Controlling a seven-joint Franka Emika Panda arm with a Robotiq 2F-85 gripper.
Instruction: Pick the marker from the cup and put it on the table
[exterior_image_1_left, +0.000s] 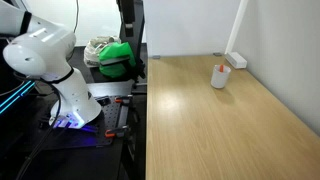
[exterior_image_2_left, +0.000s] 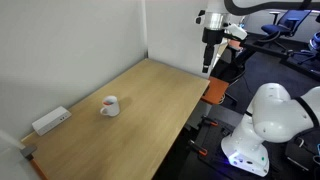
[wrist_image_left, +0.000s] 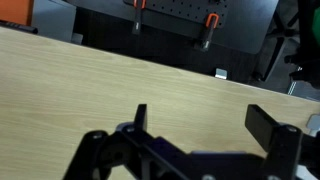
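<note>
The small white cup (exterior_image_1_left: 219, 77) stands on the light wood table (exterior_image_1_left: 220, 130) near its far side, with the orange-red marker (exterior_image_1_left: 219, 68) upright in it. Both also show in an exterior view: the cup (exterior_image_2_left: 109, 106), the marker (exterior_image_2_left: 105, 100) and the table (exterior_image_2_left: 150, 115). My gripper (exterior_image_2_left: 209, 66) hangs high above the table's edge nearest the robot base, far from the cup. In the wrist view my gripper (wrist_image_left: 205, 125) is open and empty over bare table (wrist_image_left: 90, 80). The cup is out of the wrist view.
A white box-shaped device (exterior_image_1_left: 236, 60) sits behind the cup by the wall; it also shows in an exterior view (exterior_image_2_left: 50, 121). The white robot base (exterior_image_2_left: 262, 125) stands beside the table. A green object (exterior_image_1_left: 118, 55) lies beyond it. Orange-handled clamps (wrist_image_left: 210, 22) line the black bench's edge.
</note>
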